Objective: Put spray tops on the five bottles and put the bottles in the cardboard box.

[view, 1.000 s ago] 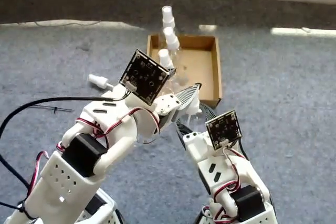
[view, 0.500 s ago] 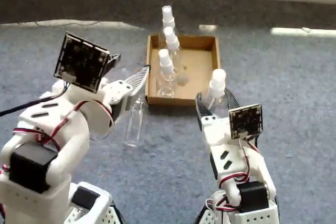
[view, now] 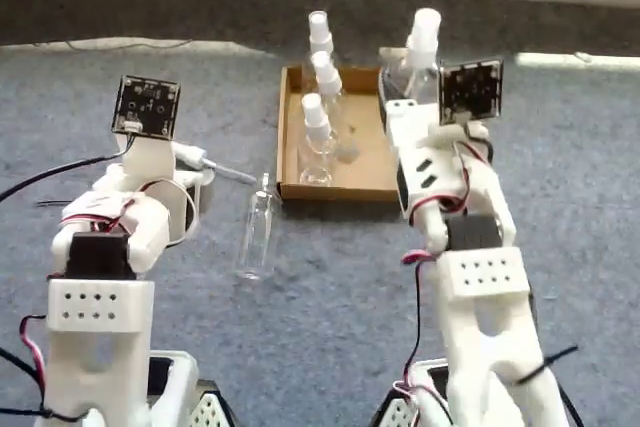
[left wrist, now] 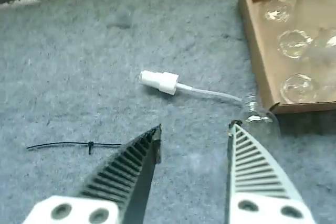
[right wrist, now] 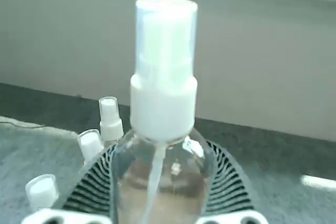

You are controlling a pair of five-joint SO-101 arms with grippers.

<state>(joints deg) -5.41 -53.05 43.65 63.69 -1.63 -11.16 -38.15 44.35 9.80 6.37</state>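
Here, held bottle stands upright.

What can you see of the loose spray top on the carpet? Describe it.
The loose spray top looks like white plastic: a narrow nozzle end, a wider collar and a thin clear tube. It lies on its side on the grey carpet, ahead of the left gripper. Its tube ends by the mouth of the lying bottle; contact is unclear.
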